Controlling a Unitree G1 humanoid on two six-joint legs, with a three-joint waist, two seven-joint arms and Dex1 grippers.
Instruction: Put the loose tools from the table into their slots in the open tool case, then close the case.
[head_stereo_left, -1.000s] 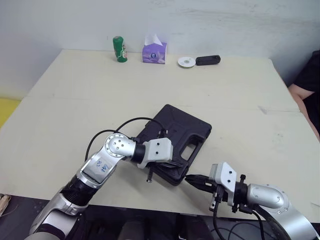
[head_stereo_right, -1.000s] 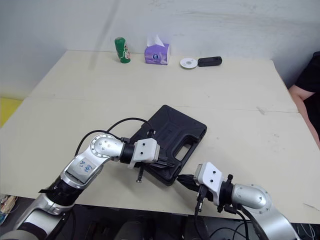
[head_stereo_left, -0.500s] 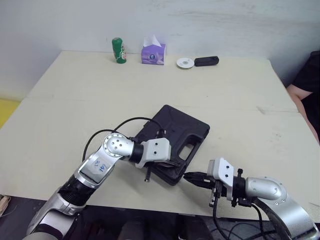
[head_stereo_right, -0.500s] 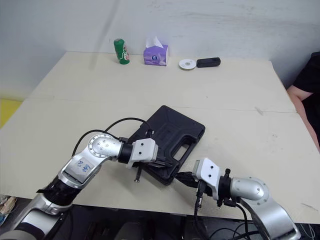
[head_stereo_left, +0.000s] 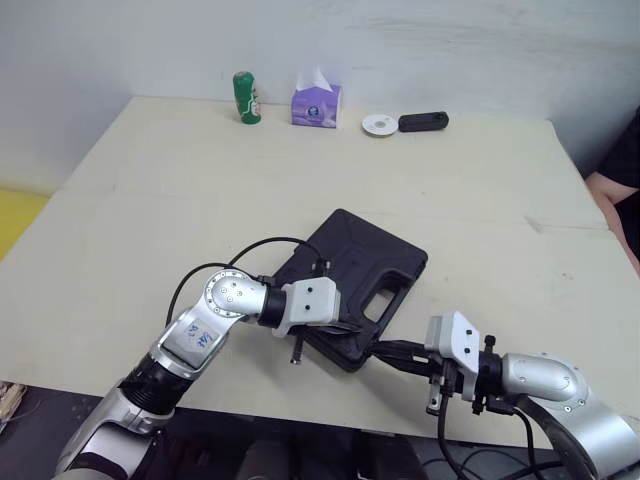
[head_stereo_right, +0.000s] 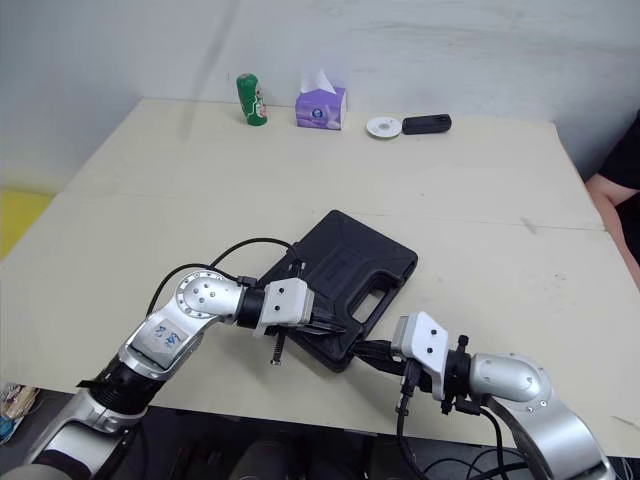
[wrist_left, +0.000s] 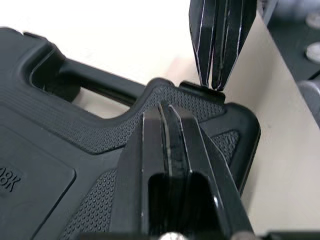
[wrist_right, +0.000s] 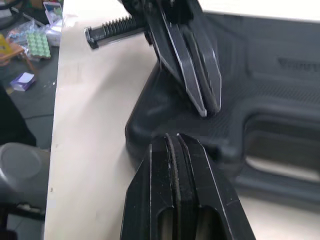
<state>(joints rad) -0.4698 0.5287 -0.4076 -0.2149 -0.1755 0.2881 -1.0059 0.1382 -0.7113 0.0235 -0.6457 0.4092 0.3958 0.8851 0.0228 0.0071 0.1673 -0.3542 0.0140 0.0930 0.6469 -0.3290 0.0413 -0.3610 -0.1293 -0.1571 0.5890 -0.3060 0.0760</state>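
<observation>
**Case lid down, both pincers at its near corner**

The tool case (head_stereo_left: 355, 270) lies flat on the table (head_stereo_left: 150, 200), lid down, so its slots and whatever is in them are hidden. Its long axis runs from the near corner away toward the robot's right. The handle edge faces right.

- The left gripper (head_stereo_left: 352, 327) has its fingers pressed together on nothing. The tips rest on the textured lid just inside the near corner.
- The right gripper (head_stereo_left: 378, 348) is also clenched and empty. It sits low at table level just outside that corner, pointing in at a small tab on the rim. It is touching or a hair off, I cannot tell which.

Judgement: closing now turns on that corner tab. The right arm lies nearer to it, while the left pins the lid from above.

A green bottle (head_stereo_left: 246, 97) and a tissue box (head_stereo_left: 316, 104) stand at the far edge of the table, well apart from the case.
</observation>
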